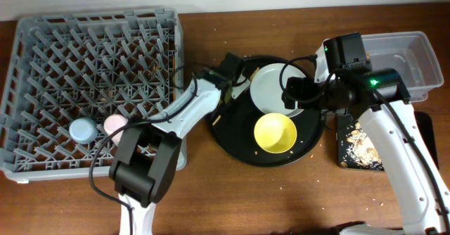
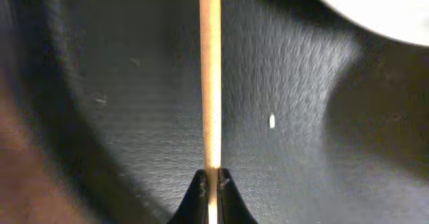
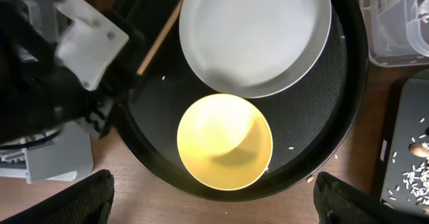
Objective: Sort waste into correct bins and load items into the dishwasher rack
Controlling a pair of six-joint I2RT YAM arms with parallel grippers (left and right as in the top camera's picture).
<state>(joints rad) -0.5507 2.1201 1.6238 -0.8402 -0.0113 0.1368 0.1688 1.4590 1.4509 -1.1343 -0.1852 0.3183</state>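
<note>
My left gripper (image 2: 210, 181) is shut on a thin wooden chopstick (image 2: 210, 76) low over the left side of the big round black tray (image 1: 232, 133). The chopstick also shows in the right wrist view (image 3: 161, 39). The pale plate (image 1: 273, 86) and the yellow bowl (image 1: 275, 133) stand on that tray. My right gripper (image 3: 213, 200) is open and empty, high above the bowl (image 3: 224, 141) and plate (image 3: 255, 36). The blue cup (image 1: 83, 129) and pink cup (image 1: 114, 124) sit in the grey dishwasher rack (image 1: 42, 45). No wrapper shows.
The clear tub (image 1: 415, 48) stands at the back right with pale crumpled bits inside. The flat black tray (image 1: 349, 157) in front of it holds beige food scraps (image 1: 360, 145). A few crumbs lie on the round tray and the wooden table.
</note>
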